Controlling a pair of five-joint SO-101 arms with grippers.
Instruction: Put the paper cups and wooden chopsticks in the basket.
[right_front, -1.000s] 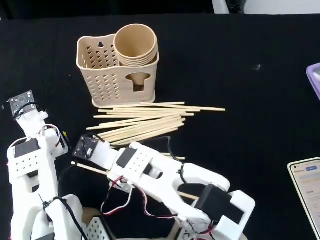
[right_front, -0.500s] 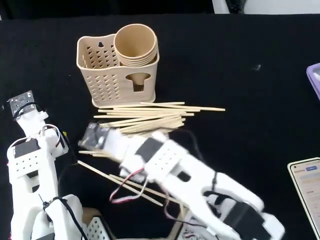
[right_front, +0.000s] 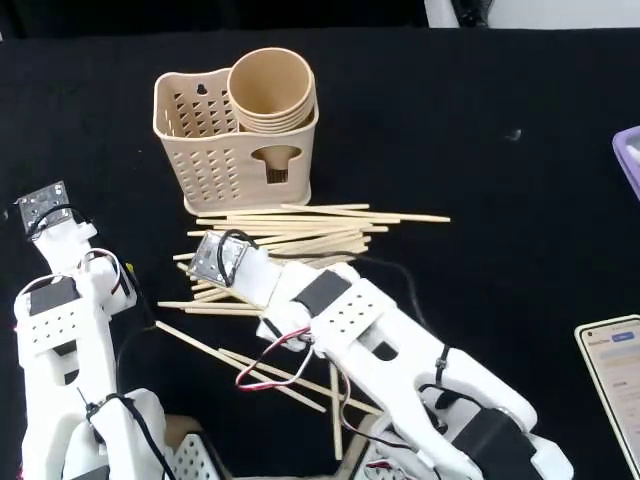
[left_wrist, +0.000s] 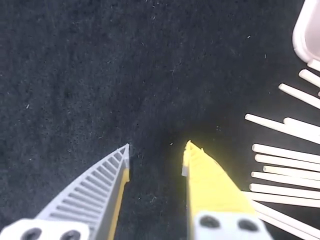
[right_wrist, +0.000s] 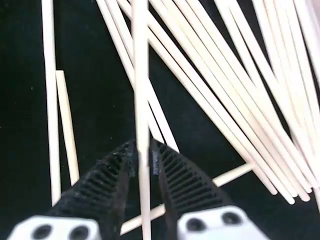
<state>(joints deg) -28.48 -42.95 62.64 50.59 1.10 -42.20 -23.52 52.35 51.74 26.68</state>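
A beige perforated basket (right_front: 215, 170) stands at the back left with a stack of paper cups (right_front: 270, 85) inside it. In front of it lies a pile of wooden chopsticks (right_front: 320, 225). My right gripper (right_front: 208, 262) is low over the pile's left end. In its wrist view the right gripper (right_wrist: 142, 156) is shut on a single chopstick (right_wrist: 141, 75) that runs straight out between the black fingers, above the spread pile (right_wrist: 225, 90). At the table's left edge my left gripper (left_wrist: 156, 149) is open over bare black cloth. Chopstick ends (left_wrist: 285, 170) lie beside it.
Several loose chopsticks (right_front: 240, 365) lie scattered near the front, between the two arm bases. A phone (right_front: 612, 370) rests at the right edge, with a purple object (right_front: 630, 155) farther back. The cloth right of the pile is bare.
The right arm has swung back and to the right, from the front-left cloth onto the pile's left end. Loose chopsticks now lie uncovered near the front. The left arm has not moved.
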